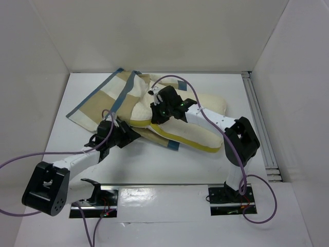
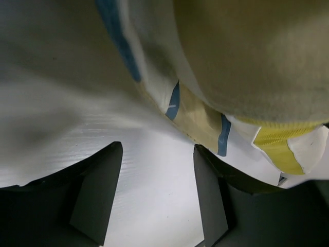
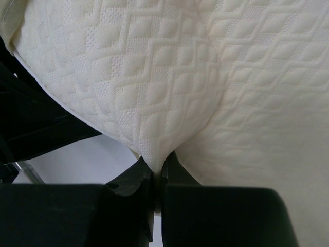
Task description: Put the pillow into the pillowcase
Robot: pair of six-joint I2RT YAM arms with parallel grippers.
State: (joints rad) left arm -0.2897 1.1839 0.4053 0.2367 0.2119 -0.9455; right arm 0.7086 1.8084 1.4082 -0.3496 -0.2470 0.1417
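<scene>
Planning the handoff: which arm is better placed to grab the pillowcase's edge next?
Left, likely: the left end effector is open, empty, beside the pillowcase edge; the right end effector is shut on the pillow.

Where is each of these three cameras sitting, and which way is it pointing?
Top external: above and behind the bases, looking down at the table, left arm, right arm, pillow and pillowcase.
Left wrist: low over the table, facing the pillowcase's edge; the open left gripper shows.
Right wrist: pressed near the pillow; the right gripper pinches a fold of it.
Shared: all three show the pillow.
</scene>
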